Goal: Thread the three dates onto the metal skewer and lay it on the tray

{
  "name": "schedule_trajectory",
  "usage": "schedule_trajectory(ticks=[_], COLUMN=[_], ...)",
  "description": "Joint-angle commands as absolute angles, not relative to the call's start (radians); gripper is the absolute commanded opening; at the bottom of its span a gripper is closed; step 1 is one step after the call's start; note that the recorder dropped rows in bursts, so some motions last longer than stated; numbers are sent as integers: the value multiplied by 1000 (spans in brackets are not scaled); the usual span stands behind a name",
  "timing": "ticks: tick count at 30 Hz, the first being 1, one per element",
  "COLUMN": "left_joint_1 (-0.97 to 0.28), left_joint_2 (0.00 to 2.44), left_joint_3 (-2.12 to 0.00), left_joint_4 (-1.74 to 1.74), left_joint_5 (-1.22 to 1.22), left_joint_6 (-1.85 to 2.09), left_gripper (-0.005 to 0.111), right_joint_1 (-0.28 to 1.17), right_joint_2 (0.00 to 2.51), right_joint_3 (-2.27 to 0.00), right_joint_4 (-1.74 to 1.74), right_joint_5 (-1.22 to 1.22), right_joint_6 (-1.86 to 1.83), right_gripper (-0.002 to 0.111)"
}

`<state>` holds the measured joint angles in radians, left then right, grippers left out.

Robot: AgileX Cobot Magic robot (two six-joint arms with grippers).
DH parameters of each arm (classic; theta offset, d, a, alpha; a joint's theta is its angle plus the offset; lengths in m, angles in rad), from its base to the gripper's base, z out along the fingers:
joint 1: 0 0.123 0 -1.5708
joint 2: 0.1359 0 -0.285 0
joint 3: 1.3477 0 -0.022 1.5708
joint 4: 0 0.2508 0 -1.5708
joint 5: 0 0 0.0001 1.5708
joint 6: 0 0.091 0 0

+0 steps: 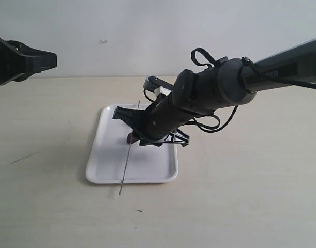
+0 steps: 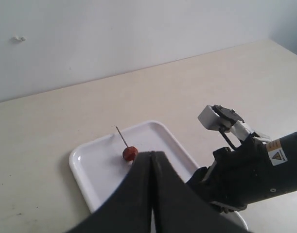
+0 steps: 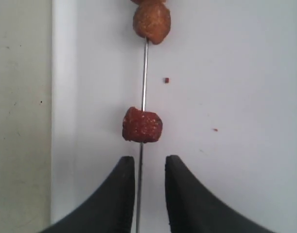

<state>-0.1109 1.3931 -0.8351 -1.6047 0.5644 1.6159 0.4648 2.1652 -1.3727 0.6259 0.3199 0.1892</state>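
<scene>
**Tray** [image 1: 103,155]: white, rectangular, with rounded corners and a low rim. It is sitting flat on the bench [image 1: 240,196].

**Skewer** [image 1: 124,173]: thin, straight grey metal rod. It is running the length of the tray, and its near tip is poking out past the rim over the bench.

**Dates** [image 3: 142,124]: small, wrinkled, reddish-brown. They are sitting threaded on the skewer. One is sitting apart from a second date [image 3: 151,21], and a third is showing only as a sliver right behind that one.

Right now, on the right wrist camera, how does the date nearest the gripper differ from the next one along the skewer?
The nearest date is dark red and blocky; the next date is paler, orange-brown, rounder. The nearest date sits alone on bare rod; the next date butts against a third date at the picture's edge. Both are threaded on the metal skewer over the tray.
</scene>
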Motion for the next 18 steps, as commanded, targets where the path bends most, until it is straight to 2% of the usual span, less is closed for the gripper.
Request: schedule_trajectory(ticks=[1, 13, 15, 17, 18], left_joint_1=[-110, -110, -110, -110, -110], left_joint_2=[1385, 1381, 1359, 1324, 1313], left_joint_3=[-832, -814, -791, -763, -754], left_joint_4=[-1616, -1619, -1619, -1619, -1619], left_joint_5=[574, 558, 528, 500, 498], left_joint_6=[1619, 1668, 1665, 1664, 1664], left_gripper=[0, 0, 0, 0, 0], right_joint_1=[465, 465, 465, 465, 465], right_joint_2=[2156, 2009, 1953, 1897, 1879], right_joint_3=[-1380, -1380, -1380, -1380, -1380], right_joint_4=[618, 507, 436, 350, 323], right_joint_5=[311, 305, 331, 372, 384], right_joint_6=[186, 184, 184, 184, 184], right_gripper=[29, 26, 19, 2, 0])
